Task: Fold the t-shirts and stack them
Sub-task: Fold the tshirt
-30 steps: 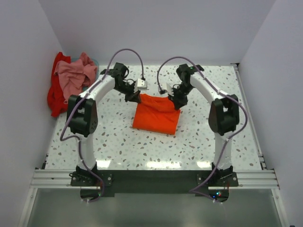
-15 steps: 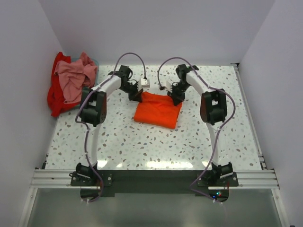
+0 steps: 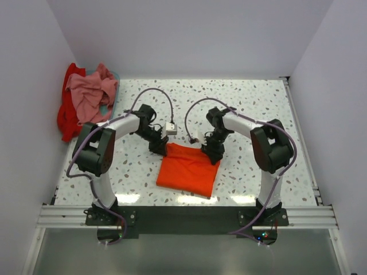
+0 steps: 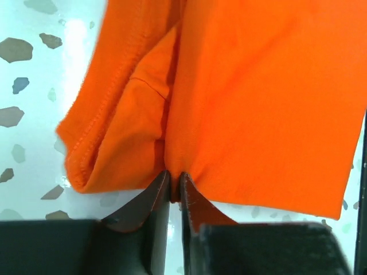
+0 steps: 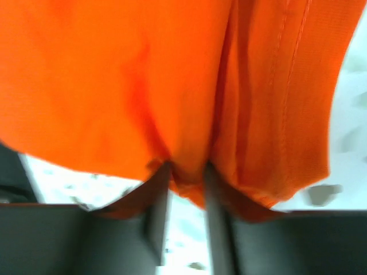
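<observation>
**Orange shirt dragged toward the near edge**

The orange t-shirt has slid from the middle of the counter toward the arm bases. Its near hem now lies close to the counter's near edge. Half a second ago it looked short and wide. It now spreads longer from front to back.

The left gripper and right gripper have come back with its far corners. The left arm and right arm, earlier stretched out far over the counter, are now folded in, with elbows swung outward.
</observation>
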You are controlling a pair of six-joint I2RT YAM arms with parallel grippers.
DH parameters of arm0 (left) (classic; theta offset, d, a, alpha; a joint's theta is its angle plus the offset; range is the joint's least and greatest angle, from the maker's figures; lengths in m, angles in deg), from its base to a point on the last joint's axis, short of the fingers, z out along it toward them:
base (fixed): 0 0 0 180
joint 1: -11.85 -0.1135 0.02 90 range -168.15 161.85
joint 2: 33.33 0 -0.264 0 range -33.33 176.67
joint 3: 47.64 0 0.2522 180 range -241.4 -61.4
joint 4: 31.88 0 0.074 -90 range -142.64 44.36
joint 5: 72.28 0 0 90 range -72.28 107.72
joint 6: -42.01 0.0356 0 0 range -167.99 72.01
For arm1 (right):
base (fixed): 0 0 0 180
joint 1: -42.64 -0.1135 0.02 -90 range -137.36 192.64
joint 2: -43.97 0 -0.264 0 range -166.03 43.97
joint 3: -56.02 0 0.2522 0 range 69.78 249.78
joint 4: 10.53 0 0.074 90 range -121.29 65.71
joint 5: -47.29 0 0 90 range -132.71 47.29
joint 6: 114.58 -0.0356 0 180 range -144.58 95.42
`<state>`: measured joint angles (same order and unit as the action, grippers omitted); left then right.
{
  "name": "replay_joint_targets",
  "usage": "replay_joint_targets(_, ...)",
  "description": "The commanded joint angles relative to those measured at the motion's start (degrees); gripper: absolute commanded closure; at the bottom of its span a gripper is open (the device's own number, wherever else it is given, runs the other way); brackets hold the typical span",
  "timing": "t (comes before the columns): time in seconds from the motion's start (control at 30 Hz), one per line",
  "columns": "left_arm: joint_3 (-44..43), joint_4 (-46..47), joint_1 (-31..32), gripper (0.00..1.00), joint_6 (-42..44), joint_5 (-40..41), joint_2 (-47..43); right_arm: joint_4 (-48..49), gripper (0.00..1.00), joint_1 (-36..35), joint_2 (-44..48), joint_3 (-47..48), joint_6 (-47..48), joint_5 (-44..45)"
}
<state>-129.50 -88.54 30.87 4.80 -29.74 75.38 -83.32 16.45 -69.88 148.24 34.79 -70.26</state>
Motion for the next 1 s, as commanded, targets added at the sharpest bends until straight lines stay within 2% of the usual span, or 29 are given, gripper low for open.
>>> replay_joint_targets(0.0,0.51,-0.96,-0.13,0.70,1.17,-2.55,-6.82,2.25,0.61,0.62,5.47,-1.04,-6.36,-3.03)
replay_joint_targets(0.07,-0.37,1.04,-0.13,0.57,-0.23,-3.86,-9.81,2.60,0.56,2.11,6.70,1.16,-11.55,-5.21)
replay_joint_targets(0.1,-0.63,1.75,0.31,0.55,-0.24,-4.47,-10.70,2.51,0.56,2.90,6.62,4.22,-13.30,-6.28)
replay_joint_targets(0.2,-1.25,4.66,3.11,0.52,0.63,-4.92,-12.98,2.33,0.58,6.41,4.86,9.94,-23.73,-12.50)
replay_joint_targets(0.3,-0.90,7.47,7.32,0.51,2.48,-3.87,-12.38,5.40,0.64,6.60,2.67,11.19,-32.26,-16.29)
replay_joint_targets(0.47,-1.95,12.39,11.12,0.49,1.61,-2.46,-6.95,12.07,0.74,6.60,-2.17,11.10,-42.04,-19.91)
replay_joint_targets(0.57,-3.36,13.18,12.87,0.46,1.61,-1.93,-3.69,16.37,0.76,6.60,-4.02,10.76,-47.32,-21.66)
replay_joint_targets(0.83,-3.80,13.28,14.81,0.48,3.10,-2.37,0.54,22.46,0.78,6.07,-7.71,9.17,-54.71,-24.30)
replay_joint_targets(0.93,-2.92,13.19,15.69,0.53,4.24,-2.37,0.81,23.16,0.78,5.19,-8.50,8.73,-55.77,-25.01)
replay_joint_targets(0.97,-2.75,13.27,15.86,0.58,4.59,-2.46,0.72,23.60,0.78,5.10,-8.76,8.21,-55.94,-25.09)
